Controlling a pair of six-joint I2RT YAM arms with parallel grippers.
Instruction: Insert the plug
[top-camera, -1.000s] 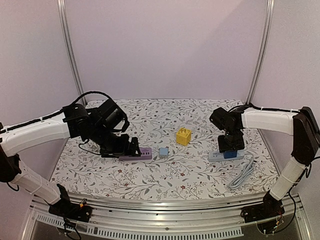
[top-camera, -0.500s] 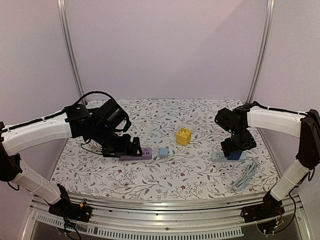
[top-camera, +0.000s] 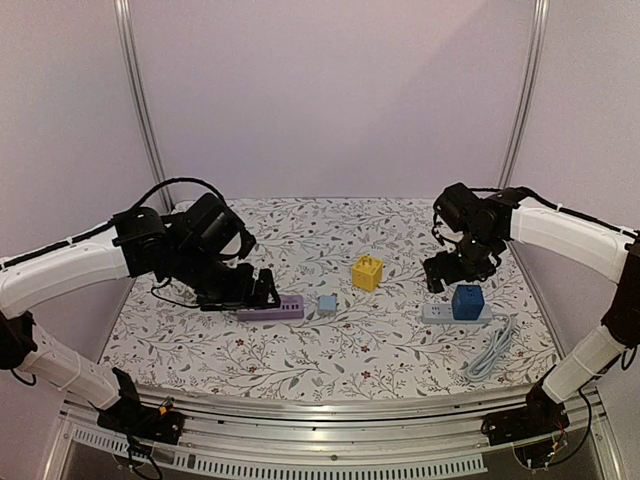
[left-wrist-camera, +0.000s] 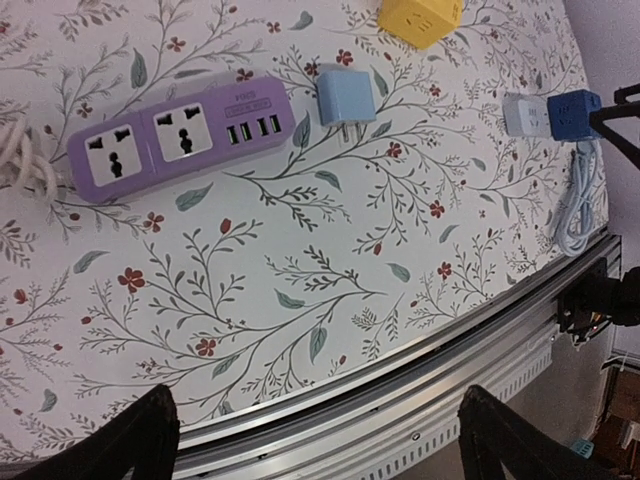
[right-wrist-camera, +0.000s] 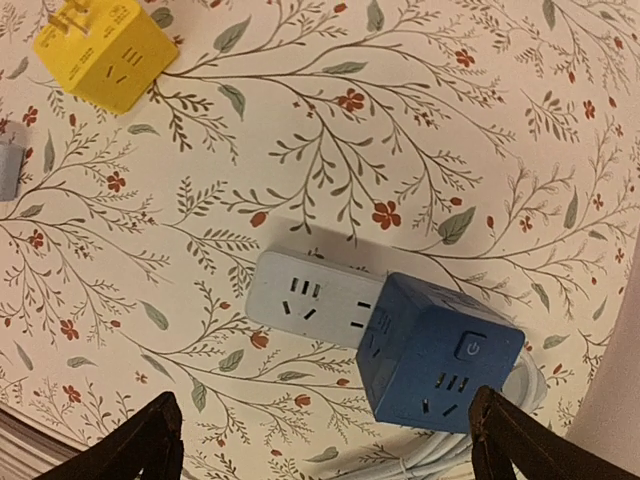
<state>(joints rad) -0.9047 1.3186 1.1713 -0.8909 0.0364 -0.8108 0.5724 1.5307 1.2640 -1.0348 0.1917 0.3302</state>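
A blue cube plug (top-camera: 466, 300) sits plugged into the right end of a white power strip (top-camera: 436, 313); both also show in the right wrist view, the cube (right-wrist-camera: 445, 355) on the strip (right-wrist-camera: 305, 290). My right gripper (top-camera: 453, 274) is open and empty, raised above and behind them, with the cube between its fingertips (right-wrist-camera: 135, 445) in that view. My left gripper (top-camera: 262, 291) is open and empty beside a purple power strip (top-camera: 272, 308), which shows in the left wrist view (left-wrist-camera: 180, 135). A light blue plug (top-camera: 327, 304) lies just right of it.
A yellow cube plug (top-camera: 367, 272) stands mid-table, seen too in the right wrist view (right-wrist-camera: 105, 50). A coiled white cable (top-camera: 488, 350) lies right of the white strip. The table's metal front rail (left-wrist-camera: 420, 400) runs along its front edge.
My right gripper has let go of the blue cube and moved up and back from it. The cube stays in the white strip. My left arm has stayed essentially in place.
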